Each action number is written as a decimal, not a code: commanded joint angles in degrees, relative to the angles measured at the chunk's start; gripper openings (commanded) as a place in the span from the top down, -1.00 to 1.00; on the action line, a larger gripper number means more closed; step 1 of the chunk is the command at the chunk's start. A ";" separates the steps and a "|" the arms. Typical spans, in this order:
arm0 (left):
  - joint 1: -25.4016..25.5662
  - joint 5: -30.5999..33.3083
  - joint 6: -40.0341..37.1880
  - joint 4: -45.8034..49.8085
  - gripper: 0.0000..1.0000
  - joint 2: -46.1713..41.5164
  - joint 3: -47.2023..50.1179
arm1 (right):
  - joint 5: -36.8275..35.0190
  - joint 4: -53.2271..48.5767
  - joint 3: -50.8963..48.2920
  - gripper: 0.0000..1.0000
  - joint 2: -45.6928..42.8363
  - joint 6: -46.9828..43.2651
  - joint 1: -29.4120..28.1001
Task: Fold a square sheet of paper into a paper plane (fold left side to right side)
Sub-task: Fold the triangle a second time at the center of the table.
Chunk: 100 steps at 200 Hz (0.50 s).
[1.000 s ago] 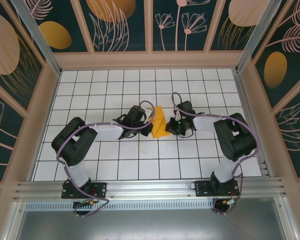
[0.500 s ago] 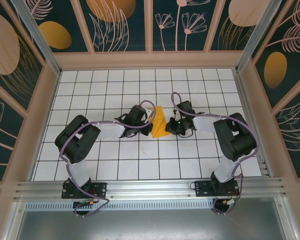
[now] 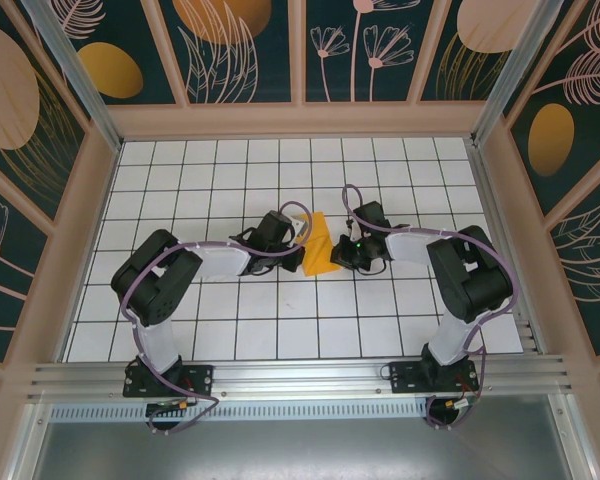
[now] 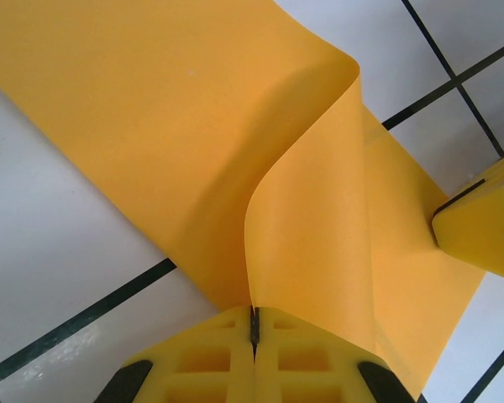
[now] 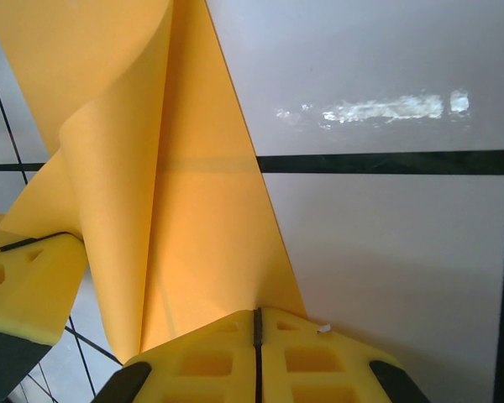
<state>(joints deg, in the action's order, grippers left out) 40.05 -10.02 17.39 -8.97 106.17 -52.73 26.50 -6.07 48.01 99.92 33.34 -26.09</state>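
Observation:
The square sheet of paper (image 3: pixel 320 245) is bright orange and stands bent up off the tiled floor between my two grippers. In the left wrist view the sheet (image 4: pixel 193 126) curls over in a loose loop, and my left gripper (image 4: pixel 254 315) is shut on its near edge. My right gripper (image 5: pixel 256 317) is shut on the opposite edge of the sheet (image 5: pixel 193 227). From above, the left gripper (image 3: pixel 300 245) and the right gripper (image 3: pixel 342 252) face each other close together across the paper. One of the right gripper's yellow fingers (image 4: pixel 487 227) touches the paper's far side.
White tiles with black grid lines (image 3: pixel 280 330) cover the floor. Wooden-framed painted walls (image 3: pixel 300 120) close it in at the back and both sides. An aluminium rail (image 3: pixel 300 375) with both arm bases runs along the near edge.
The left arm's elbow has shifted slightly to the right. Both grippers and the paper have stayed where they were.

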 commanded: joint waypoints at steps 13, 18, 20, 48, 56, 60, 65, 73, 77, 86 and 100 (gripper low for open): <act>-0.48 0.07 -0.80 0.58 1.00 1.80 -1.15 | -2.68 -4.58 -0.16 0.80 2.83 -0.65 -1.16; -0.42 0.01 -0.81 0.47 1.00 1.92 -1.15 | -2.59 -4.49 -0.11 0.80 2.87 -0.65 -1.17; -0.41 -0.06 -0.83 0.46 1.00 1.98 -1.14 | -2.53 -4.46 -0.11 0.80 2.88 -0.65 -1.23; -0.43 -0.34 -0.71 0.28 1.00 2.83 -1.37 | -1.50 -3.28 0.15 0.77 2.12 -0.65 -1.29; -0.44 -0.44 -0.74 0.42 1.00 3.14 -1.48 | -1.38 -3.16 0.44 0.76 1.63 -0.76 -1.25; -0.47 -0.44 -0.74 0.51 1.00 3.25 -1.50 | -1.35 -3.32 0.60 0.75 1.37 -0.99 -1.25; -0.45 -0.43 -0.75 0.66 1.00 3.34 -1.50 | -1.47 -3.49 0.84 0.73 0.96 -1.08 -1.23; -0.47 -0.31 -0.83 0.67 1.00 3.34 -1.42 | -1.77 -3.70 1.18 0.71 -0.09 -1.17 -1.10; -0.47 -0.27 -0.86 0.73 1.00 3.34 -1.41 | -1.92 -3.77 1.25 0.71 -0.64 -1.17 -0.99; -0.47 -0.18 -0.81 0.75 1.00 3.26 -1.21 | -1.88 -3.78 1.48 0.69 -2.02 -1.09 -0.58; -0.47 0.00 -0.80 0.86 1.00 3.05 -1.06 | -1.33 -3.63 1.94 0.68 -4.17 -0.76 0.10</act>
<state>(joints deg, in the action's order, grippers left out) 40.01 -10.24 17.39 -8.95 107.31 -53.28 26.28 -6.94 48.62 99.59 33.30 -26.30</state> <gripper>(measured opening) 0.060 0.157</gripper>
